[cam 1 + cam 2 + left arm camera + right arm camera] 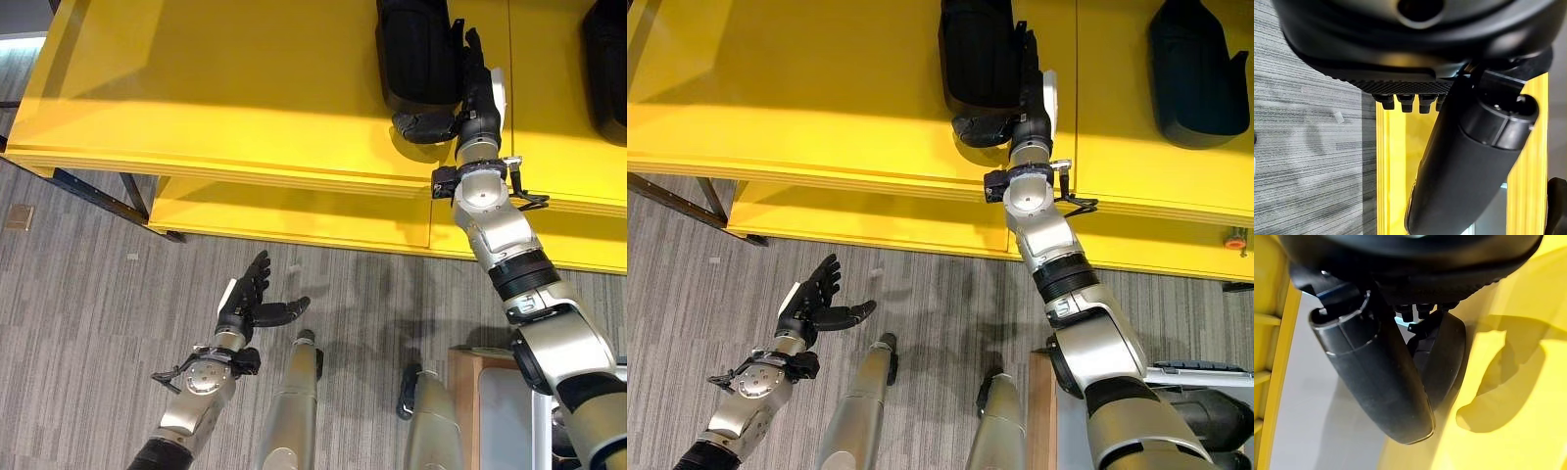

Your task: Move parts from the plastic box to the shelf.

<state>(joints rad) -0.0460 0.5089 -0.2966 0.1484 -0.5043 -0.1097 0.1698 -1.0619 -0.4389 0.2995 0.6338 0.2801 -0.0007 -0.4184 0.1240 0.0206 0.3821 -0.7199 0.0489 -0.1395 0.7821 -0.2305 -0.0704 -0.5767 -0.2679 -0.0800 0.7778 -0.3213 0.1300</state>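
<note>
- two black moulded parts sit on the yellow shelf [196, 88]: one part [978, 54] right by the right hand, a second black part [1195, 73] well apart from it further right on the same top board
- both look like smooth matte plastic shells with rounded ends, bulky and slightly curved
- the shelf is glossy yellow board with a layered, striped edge along the front, and a lower yellow board shows underneath it
- the right hand [470, 103] reaches up onto the top board, its fingers lying along the side of the nearer part and the thumb curving under its rounded lower end, but it is open beside that part
- in the right wrist view the dark thumb [1371, 382] sits close against the curved black part [1447, 357], with its soft shadow on the yellow surface beside it
- the left hand [250, 304] hangs low over the floor, well away from the shelf, fingers spread and mostly straight, thumb sticking out sideways, holding nothing
- the floor [88, 294] is grey carpet with a fine streaky woven texture, and a small pale scrap [1338, 117] lies on it
- a wooden-edged box corner [470, 377] shows at lower right beside the right arm, can't tell what's in it
</note>
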